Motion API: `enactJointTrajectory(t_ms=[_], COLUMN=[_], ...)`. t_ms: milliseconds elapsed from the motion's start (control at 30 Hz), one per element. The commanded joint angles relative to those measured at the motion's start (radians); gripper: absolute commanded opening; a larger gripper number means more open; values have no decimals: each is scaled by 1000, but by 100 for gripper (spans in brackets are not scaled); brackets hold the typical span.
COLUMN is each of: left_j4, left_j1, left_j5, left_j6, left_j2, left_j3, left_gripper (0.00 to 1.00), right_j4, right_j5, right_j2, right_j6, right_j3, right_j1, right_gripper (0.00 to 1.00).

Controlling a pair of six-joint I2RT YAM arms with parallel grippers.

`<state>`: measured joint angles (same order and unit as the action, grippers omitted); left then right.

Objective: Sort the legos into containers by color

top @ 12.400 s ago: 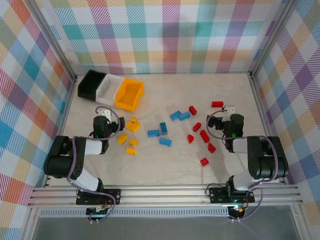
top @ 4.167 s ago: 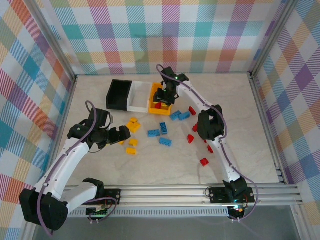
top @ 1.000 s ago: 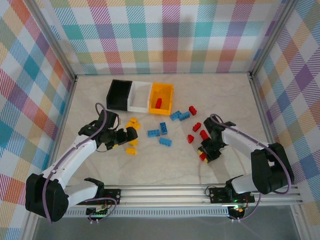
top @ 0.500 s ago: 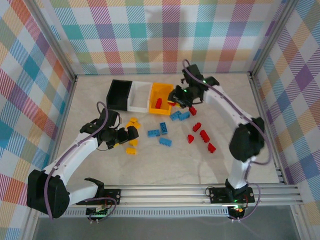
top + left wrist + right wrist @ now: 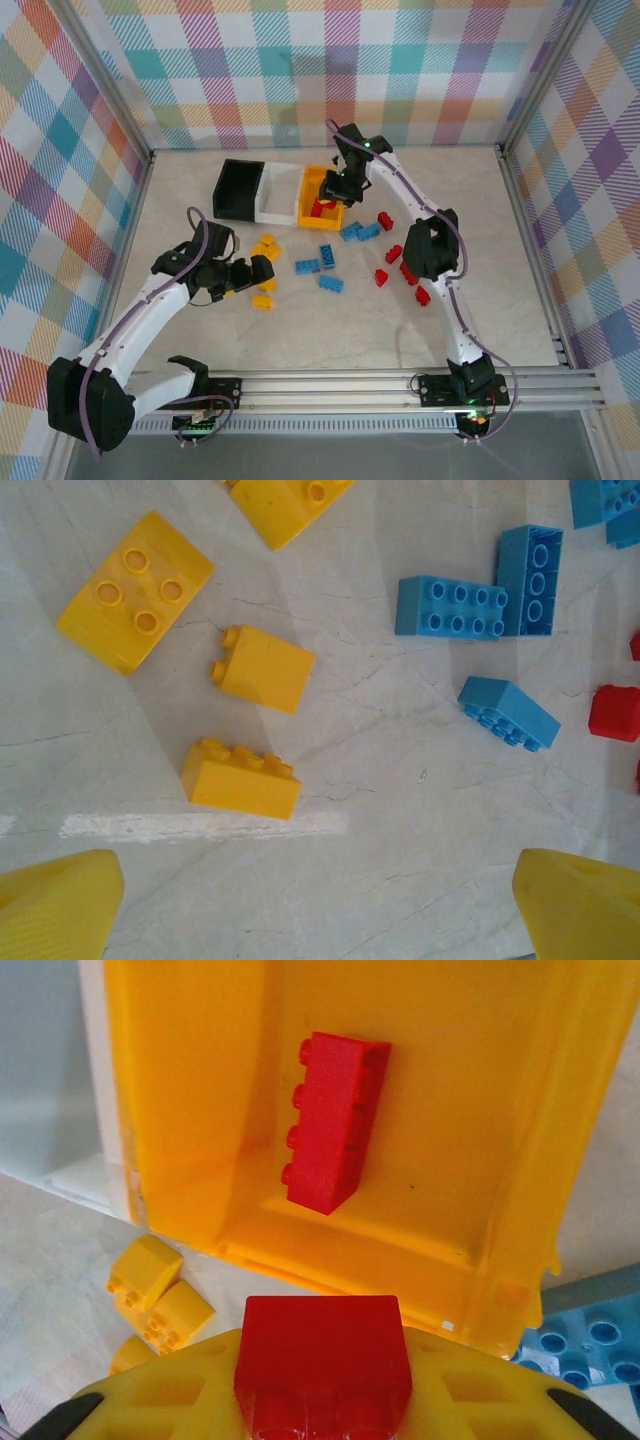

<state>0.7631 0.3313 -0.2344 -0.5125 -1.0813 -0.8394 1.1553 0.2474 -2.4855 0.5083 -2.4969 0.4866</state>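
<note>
Three bins stand side by side in a row at the upper middle of the top view. The leftmost one, the black bin (image 5: 238, 190), has no brick that I can see inside. Just below it, at the middle left, the left gripper (image 5: 250, 275) hangs with its jaws spread wide and nothing between them. In its wrist view the yellow bricks (image 5: 262, 668) lie loose on the table (image 5: 330, 330) under it, none of them touched. Next in the row is the white bin (image 5: 280, 195), where I also see no brick. Under it, near the centre of the frame, five blue bricks (image 5: 307, 266) lie scattered, and none is sorted yet. Further right is the orange bin (image 5: 325, 178), which has one long red brick (image 5: 335, 1120) lying on its floor. The right gripper (image 5: 338, 186) is above this bin with its jaws closed on a second red brick (image 5: 322, 1355), held over the lower rim of the bin in the wrist view. I judge that this brick is about to be dropped beside the first one. At the right of the centre, about five more red bricks (image 5: 408, 270) wait on the table. So the task is only in its beginning, I think. One brick is sorted and one is on its way. All the yellow and blue ones and most of the red ones are left to do.
</note>
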Motion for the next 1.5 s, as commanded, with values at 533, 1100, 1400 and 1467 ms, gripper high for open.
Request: enactJointTrajectory(t_ms=[533,1100,1400,1467], left_j4=[21,70,85,87], left_j1=[0,-15,-31,-47], left_j5=[16,101,125,140], left_j6=[-29,24,132,171], left_j2=[34,-44,-166,-200], left_j3=[3,-45,-99,-106], left_gripper=[100,96,92,89], right_j4=[35,-288,-238,-262], right_j5=[7,106,26,51], right_j2=[27,624,870,912], right_j6=[-32,-1,-6,21], right_j3=[-4,722,1130,1202], right_j1=[13,30,29,29], right_gripper=[49,53,53,53])
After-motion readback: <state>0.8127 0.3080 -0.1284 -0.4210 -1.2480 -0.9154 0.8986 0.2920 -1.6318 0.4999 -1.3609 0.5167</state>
